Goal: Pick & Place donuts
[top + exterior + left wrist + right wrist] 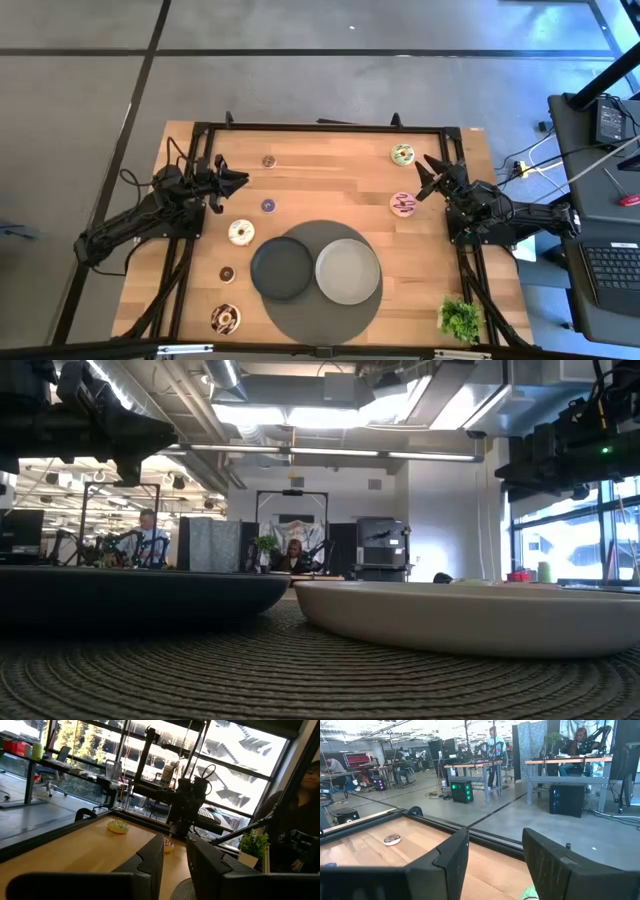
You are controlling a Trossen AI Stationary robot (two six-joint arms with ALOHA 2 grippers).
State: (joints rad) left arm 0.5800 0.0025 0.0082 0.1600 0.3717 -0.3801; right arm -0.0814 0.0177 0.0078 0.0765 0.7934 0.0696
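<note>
Seven donuts lie flat on the wooden table: a small brown one (268, 160), a small purple one (268, 205), a white one (241, 232), a small chocolate one (227, 273), a larger chocolate one (225, 319), a green one (402, 154) and a pink one (404, 204). My left gripper (238, 179) is open and empty above the table's left part, between the brown and purple donuts. My right gripper (424, 178) is open and empty at the right, between the green and pink donuts. The left wrist view shows the green donut (118, 826) and the pink one (168, 848).
A dark plate (282, 268) and a grey plate (348, 272) sit side by side on a round woven mat (322, 312) at the table's near middle. A small green plant (460, 318) stands at the near right corner. A black frame rims the table.
</note>
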